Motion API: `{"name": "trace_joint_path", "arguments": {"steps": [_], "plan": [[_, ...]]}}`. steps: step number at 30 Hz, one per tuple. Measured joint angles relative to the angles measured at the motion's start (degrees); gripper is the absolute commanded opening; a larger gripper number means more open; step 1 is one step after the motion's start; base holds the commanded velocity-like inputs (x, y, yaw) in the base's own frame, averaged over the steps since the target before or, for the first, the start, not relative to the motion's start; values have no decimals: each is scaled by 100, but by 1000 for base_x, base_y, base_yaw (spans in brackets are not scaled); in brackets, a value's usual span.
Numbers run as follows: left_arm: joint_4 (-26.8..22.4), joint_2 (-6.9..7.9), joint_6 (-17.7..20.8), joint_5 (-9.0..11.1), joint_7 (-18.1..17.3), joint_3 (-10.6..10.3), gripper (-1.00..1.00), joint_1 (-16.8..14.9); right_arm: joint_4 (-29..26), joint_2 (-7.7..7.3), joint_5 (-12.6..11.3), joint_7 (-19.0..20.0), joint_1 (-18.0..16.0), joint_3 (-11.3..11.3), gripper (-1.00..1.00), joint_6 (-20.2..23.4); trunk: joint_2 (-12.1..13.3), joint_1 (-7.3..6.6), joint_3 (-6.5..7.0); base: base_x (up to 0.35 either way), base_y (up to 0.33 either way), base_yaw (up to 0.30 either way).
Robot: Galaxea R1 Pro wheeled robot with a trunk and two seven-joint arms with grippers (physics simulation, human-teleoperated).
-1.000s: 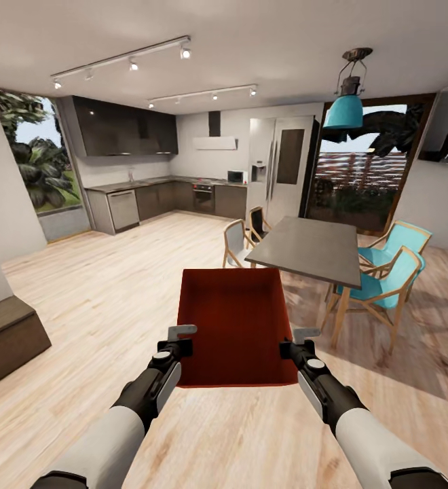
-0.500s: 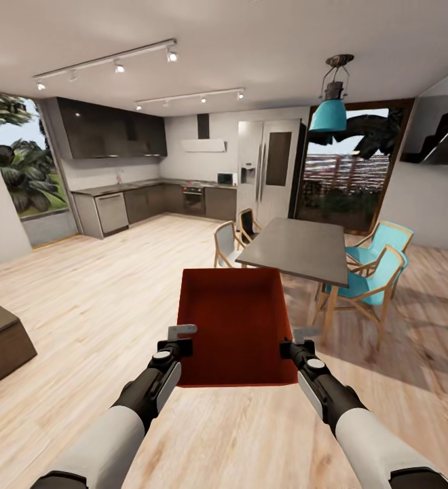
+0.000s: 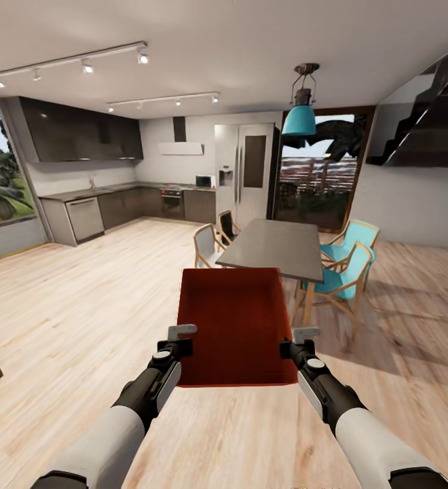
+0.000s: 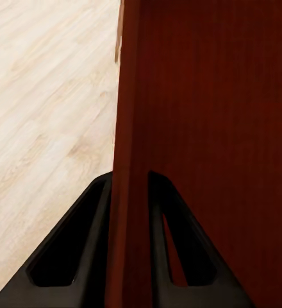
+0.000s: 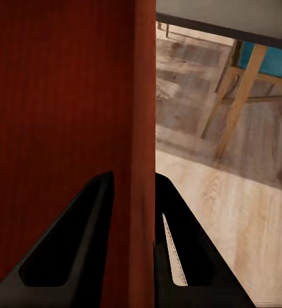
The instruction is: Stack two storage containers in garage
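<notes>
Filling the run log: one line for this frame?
phase: transit | load: orange-red ribbed open-top bin | left claw: shut on wall | right claw: shut on wall | ahead: grey dining table

Both arms reach out in front. The left gripper (image 3: 181,339) pinches one side wall of the container (image 3: 234,326). The right gripper (image 3: 296,341) pinches the other side wall, fingers closed tight.
</notes>
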Motion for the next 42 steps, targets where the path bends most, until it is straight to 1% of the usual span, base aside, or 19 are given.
{"name": "trace_joint_path", "arguments": {"steps": [22,28,42], "plan": [[-7,0,0,6,5,-7,-100,-1,-11,-4,-7,0,0,6,-100,0,-2,0,52,0,0,-274],[-10,1,1,7,7,-5,-100,1,-3,1,-3,-3,-2,3,-100,-3,-2,1,54,0,0,-64],[-6,0,1,5,3,-7,-100,-1,-8,-5,-10,-4,0,11,-100,0,-2,1,54,0,0,-277]]}}
